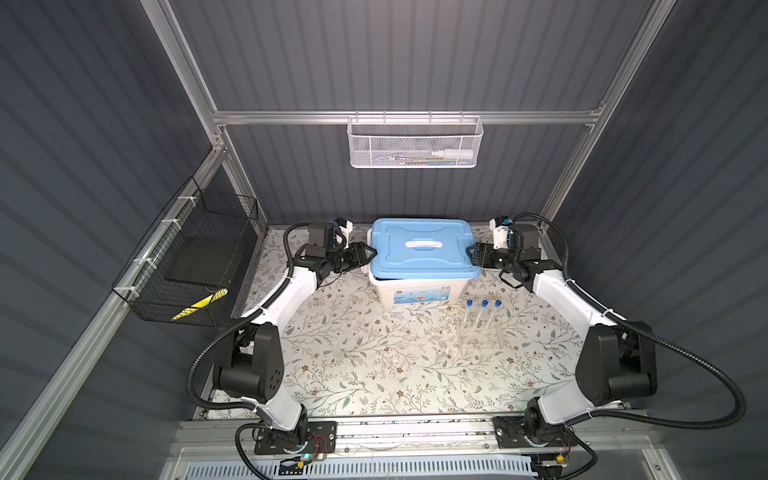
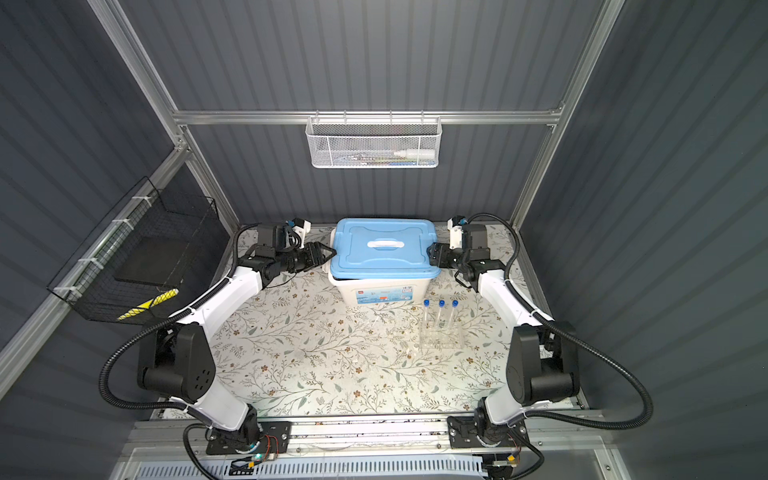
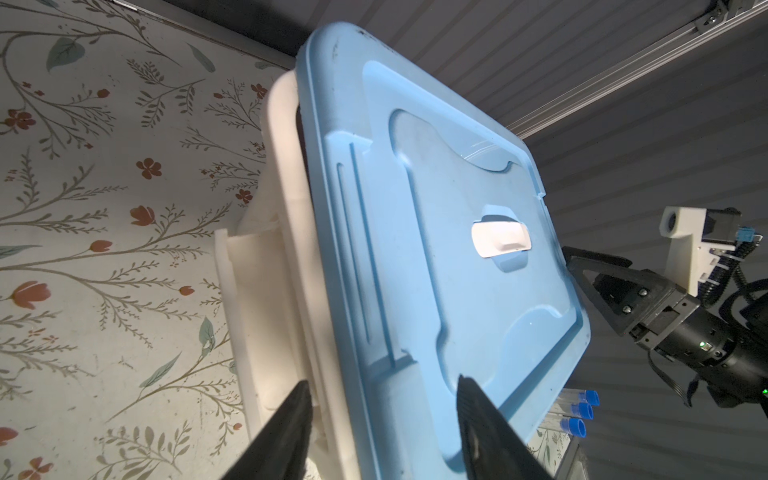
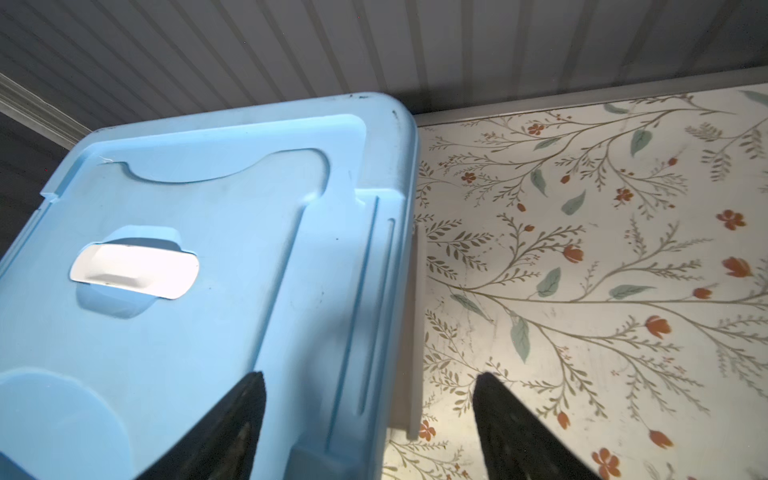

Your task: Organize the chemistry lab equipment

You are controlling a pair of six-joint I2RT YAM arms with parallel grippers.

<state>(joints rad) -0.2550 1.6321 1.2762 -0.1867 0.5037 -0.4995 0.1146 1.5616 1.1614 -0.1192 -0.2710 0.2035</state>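
Top views, both. Item: blue lid [image 1: 419, 259] on white box [image 1: 415, 293], at twelve o'clock on the surface [image 1: 353, 370]. My left gripper [image 1: 370, 251] is at the lid's nine o'clock edge and my right gripper [image 1: 471, 253] at its three o'clock edge.

Item: three blue-capped test tubes [image 1: 484, 311], upright in the clear rack [image 1: 482, 338], at five o'clock from the box and well apart from both grippers. Other glassware is too faint to list.

Gripper state: both pairs of jaws stand apart with the lid's rim between them, and neither presses on it.

Step in hand, as I judge it: shift the lid into line and close it on the box. To do it well, I should close both sides on the rim together, move the lid left into line with the box rim, and seat it.

Left wrist view only: a dark gap between lid and box rim, so the lid sits loose there. The tube caps also show.

Right wrist view: neither the gap nor the tubes.
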